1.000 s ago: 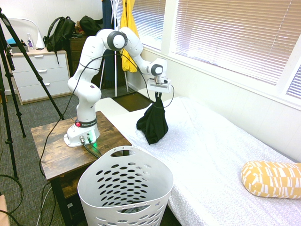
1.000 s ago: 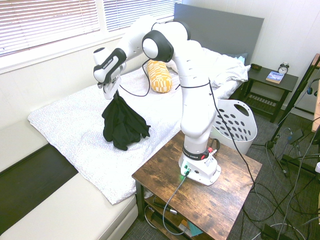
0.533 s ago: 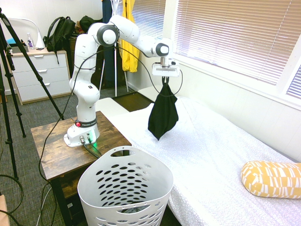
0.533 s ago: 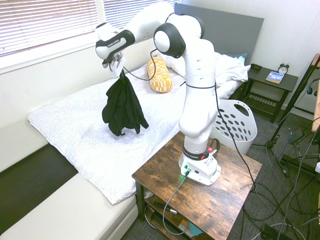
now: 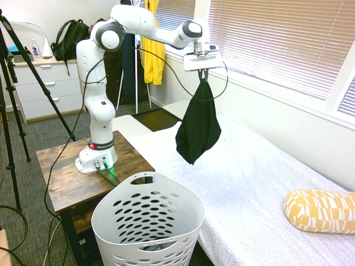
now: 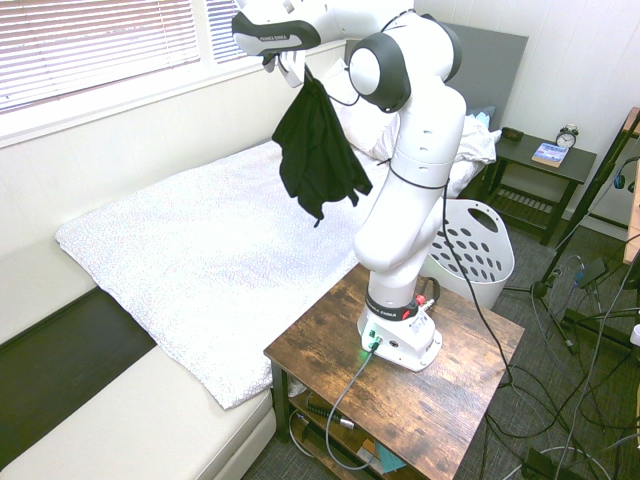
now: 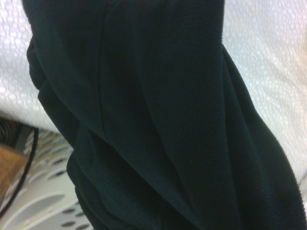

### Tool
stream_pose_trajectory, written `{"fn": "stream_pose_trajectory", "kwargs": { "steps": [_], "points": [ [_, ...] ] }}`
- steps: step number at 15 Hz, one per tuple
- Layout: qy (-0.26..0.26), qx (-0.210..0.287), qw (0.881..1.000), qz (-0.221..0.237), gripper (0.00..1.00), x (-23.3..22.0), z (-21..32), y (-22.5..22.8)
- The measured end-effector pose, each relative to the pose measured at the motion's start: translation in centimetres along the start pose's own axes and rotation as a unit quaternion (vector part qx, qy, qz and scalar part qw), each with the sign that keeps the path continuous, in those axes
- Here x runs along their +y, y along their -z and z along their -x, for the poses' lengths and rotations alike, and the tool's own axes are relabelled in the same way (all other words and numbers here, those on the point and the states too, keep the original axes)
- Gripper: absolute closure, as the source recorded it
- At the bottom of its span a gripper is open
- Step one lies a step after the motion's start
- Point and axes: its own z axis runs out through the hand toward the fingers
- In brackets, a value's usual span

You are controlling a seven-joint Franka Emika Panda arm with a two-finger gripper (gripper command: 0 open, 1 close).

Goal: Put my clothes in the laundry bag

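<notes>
Gripper (image 5: 203, 72) fingers pinch black garment (image 5: 198, 128), hanging upper centre. "FRANKA" lettering on arm base. Wrist view also shows white basket (image 7: 38, 201) below fabric.

The black garment (image 5: 197, 130) is hanging limp in the air above the bed, clear of the sheet, while the tall white holed basket (image 5: 147, 227) is standing upright nearby.

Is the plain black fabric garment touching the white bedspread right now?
No, the black fabric garment hangs from the gripper, clear above the white bedspread.
</notes>
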Motion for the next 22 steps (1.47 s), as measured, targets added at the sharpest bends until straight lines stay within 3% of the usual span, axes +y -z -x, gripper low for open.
{"fn": "stream_pose_trajectory", "kwargs": {
  "steps": [6, 9, 12, 17, 18, 22],
  "points": [
    [0.006, -0.124, 0.989, 0.086, 1.00, 6.1, 8.6, -7.4],
    [0.003, -0.182, 0.974, 0.132, 1.00, 10.8, 14.0, -9.4],
    [-0.001, -0.248, 0.955, 0.160, 1.00, 14.4, 18.5, -15.1],
    [0.026, -0.319, 0.933, 0.164, 1.00, 11.2, 23.0, -27.8],
    [0.032, -0.319, 0.932, 0.169, 0.00, 9.8, 23.5, -29.8],
    [0.024, -0.266, 0.940, 0.212, 0.00, 4.0, 24.4, -38.2]
  ]
}}
